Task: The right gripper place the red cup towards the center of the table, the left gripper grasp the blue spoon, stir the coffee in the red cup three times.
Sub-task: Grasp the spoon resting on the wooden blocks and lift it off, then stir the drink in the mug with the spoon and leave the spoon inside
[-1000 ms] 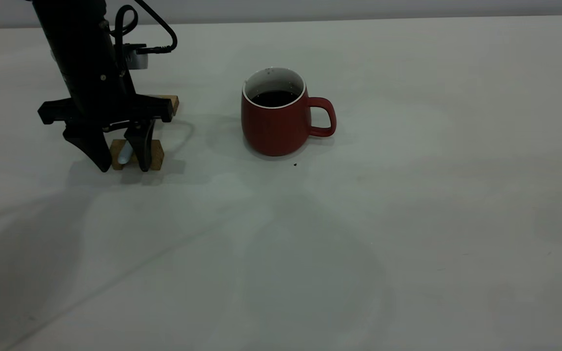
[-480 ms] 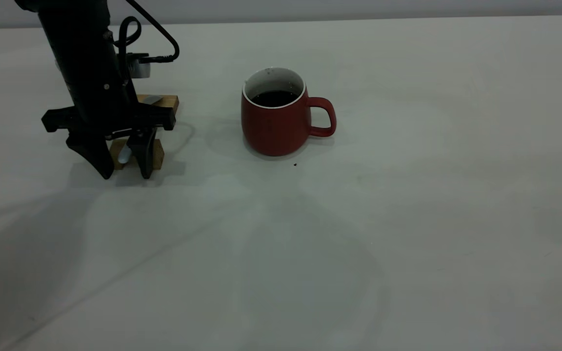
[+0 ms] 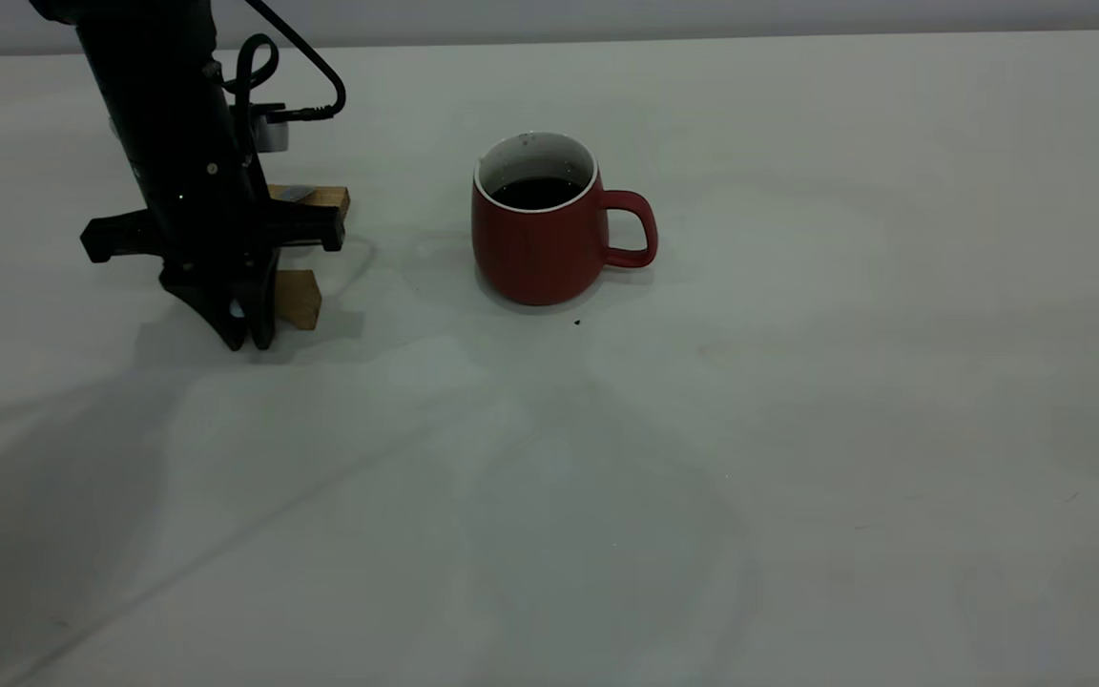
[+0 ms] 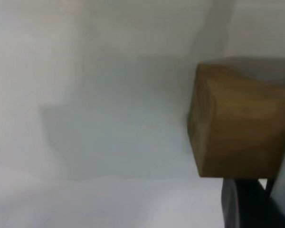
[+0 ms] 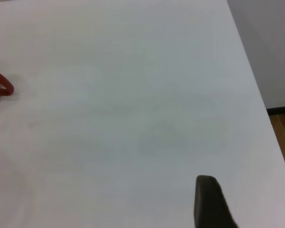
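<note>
A: Where did the red cup (image 3: 538, 239) stand?

B: Upright near the counter's (image 3: 798, 429) middle, handle pointing toward the right arm's side, coffee (image 3: 537, 192) inside.

A: And the left claw (image 3: 246, 329)?

B: Its fingers were pressed together at the nearer wooden block (image 3: 297, 299), presumably on the blue spoon, itself mostly hidden. The right claw (image 5: 247, 209) stood apart.

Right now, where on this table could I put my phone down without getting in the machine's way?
The near half of the table, in front of the red cup, is bare, and so is the stretch right of the cup's handle. Avoid the far left: the left gripper is closed over the wooden blocks there.
</note>
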